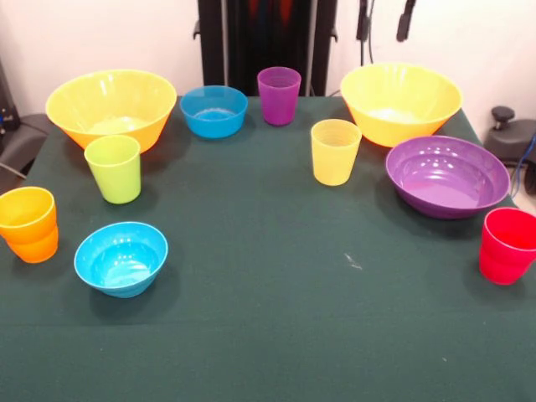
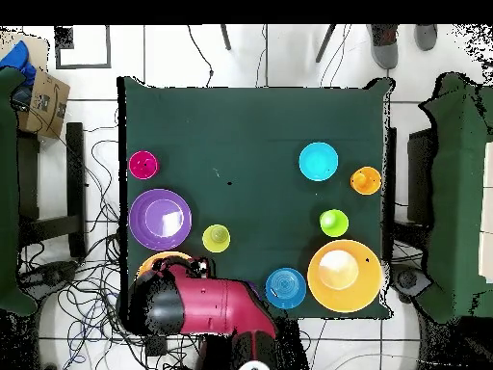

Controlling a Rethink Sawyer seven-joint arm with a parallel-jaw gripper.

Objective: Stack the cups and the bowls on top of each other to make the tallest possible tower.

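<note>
All pieces stand apart on the green table; nothing is stacked. At the back are a large yellow bowl, a small blue bowl, a purple cup and a second large yellow bowl. In the middle are a lime cup, a yellow cup and the wide purple bowl. Nearer are an orange cup, a second blue bowl and a red cup. The red and black arm is drawn back and hides the purple cup in the overhead view. The gripper shows.
The black pedestal stands behind the table's far edge. A cardboard box and loose cables lie on the floor beside the table. Dark seats stand at both sides.
</note>
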